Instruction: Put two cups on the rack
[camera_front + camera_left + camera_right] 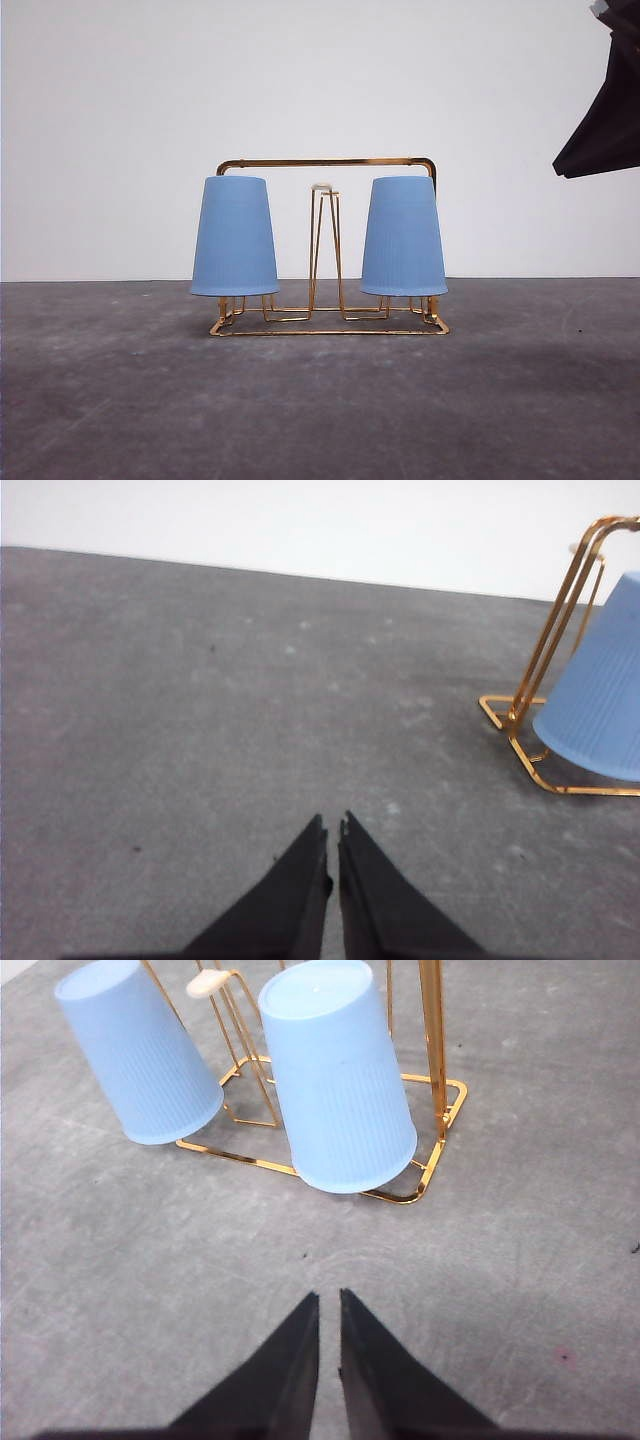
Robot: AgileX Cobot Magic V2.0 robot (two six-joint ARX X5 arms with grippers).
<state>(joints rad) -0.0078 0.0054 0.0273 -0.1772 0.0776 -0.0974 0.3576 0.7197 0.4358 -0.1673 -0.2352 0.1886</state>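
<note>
Both cups point(234, 236) point(403, 236) inverted on rack point(328, 162), 9 and 3 o'clock of centre prong; both jaws clenched, empty.

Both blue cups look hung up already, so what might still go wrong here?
1. The right gripper, fingers nearly closed, is well clear of the nearer light-blue ribbed cup; a careless move towards it might still knock it off.
2. The thin gold wire rack looks light, so a bump could slide or tip it, taking the other blue cup along.
</note>
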